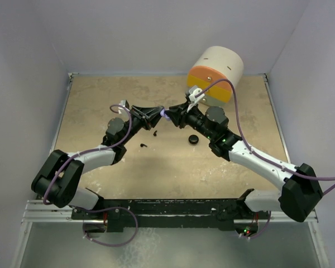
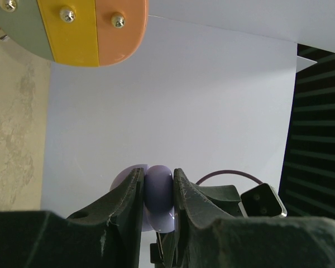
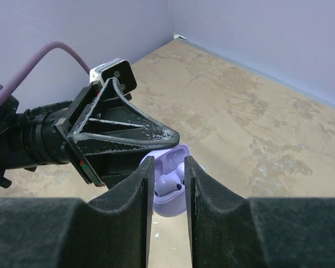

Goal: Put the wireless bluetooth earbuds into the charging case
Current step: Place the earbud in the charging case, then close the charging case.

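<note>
Two hands logged meeting above the middle of the surface [image 1: 100,100], nearer the far edge; found left hand [image 1: 158,114] [image 2: 158,180] clamped on the lavender charging case [image 1: 165,114] [image 2: 158,196] [image 3: 173,192], held clear of the surface with its lid open; found right hand [image 1: 171,116] [image 3: 169,166] with fingers [image 3: 142,184] drawn close on either side of the case, contact not determinable; noted what appears to be a lavender earbud [image 3: 167,183] in the case. Recorded first black earbud [image 1: 155,133] and second black earbud [image 1: 143,146] lying loose mid-surface, near each other, below the left hand; black puck [image 1: 194,139] just right of centre; cream cylinder [image 1: 215,72] tipped at the far right corner.
</note>
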